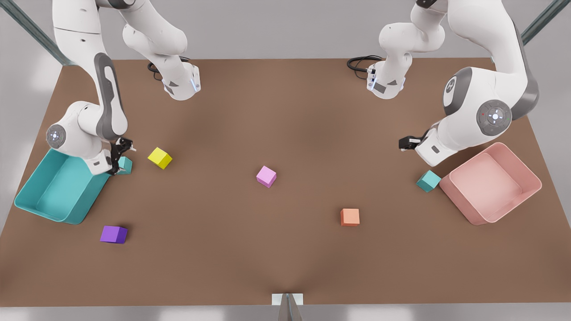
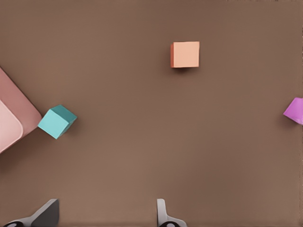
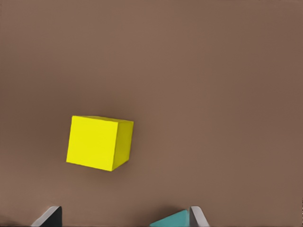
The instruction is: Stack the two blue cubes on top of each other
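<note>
One teal cube (image 1: 125, 165) lay on the brown table (image 1: 285, 249) at the front view's left, just beside the teal bin (image 1: 53, 191). The right gripper (image 1: 119, 156) stood at this cube; in the right wrist view a corner of the cube (image 3: 173, 220) showed between the spread fingertips, close to one finger (image 3: 196, 216). The claw was open and the cube was not yet gripped. The yellow cube (image 1: 159, 158) lay near it on the table.

The second teal cube (image 1: 428, 181) lay at the front view's right, just beside a corner of the pink bin (image 1: 490, 189) (whether they touched, I cannot tell). The left gripper (image 1: 407, 143) hung above the table, apart from this cube, and its fingers (image 2: 163, 215) were wide open with nothing between them.

Between the two cubes lay the pink cube (image 1: 266, 176) and the orange cube (image 1: 350, 217), well apart from each other. The purple cube (image 1: 113, 234) lay at the near side, below the teal bin in the front view.
</note>
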Tool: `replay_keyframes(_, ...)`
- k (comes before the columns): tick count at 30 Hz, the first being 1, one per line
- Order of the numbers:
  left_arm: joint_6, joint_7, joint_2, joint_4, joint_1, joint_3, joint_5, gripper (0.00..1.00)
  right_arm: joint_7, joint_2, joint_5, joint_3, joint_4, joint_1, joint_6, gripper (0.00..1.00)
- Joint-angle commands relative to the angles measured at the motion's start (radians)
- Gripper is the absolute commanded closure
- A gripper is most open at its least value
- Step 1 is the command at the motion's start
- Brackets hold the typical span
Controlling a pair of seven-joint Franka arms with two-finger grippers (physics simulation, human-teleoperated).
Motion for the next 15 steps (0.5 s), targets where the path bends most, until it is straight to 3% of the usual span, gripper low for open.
replay_keyframes(1, -0.002, -0.015, -0.001, 0.002, 0.002, -0.001, -0.005, 0.00, -0.699, -0.003, -0.016, -0.014, -0.023, -0.009, 0.136, 0.00)
replay_keyframes(8, -0.002, -0.016, -0.001, 0.002, 0.000, -0.001, -0.005, 0.00, -0.691, 0.028, -0.019, -0.073, -0.060, -0.010, 0.208, 0.00)
replay_keyframes(15, -0.002, -0.016, 0.000, 0.002, 0.000, -0.001, -0.007, 0.00, -0.684, 0.065, -0.019, -0.077, -0.060, -0.013, 0.221, 0.00)
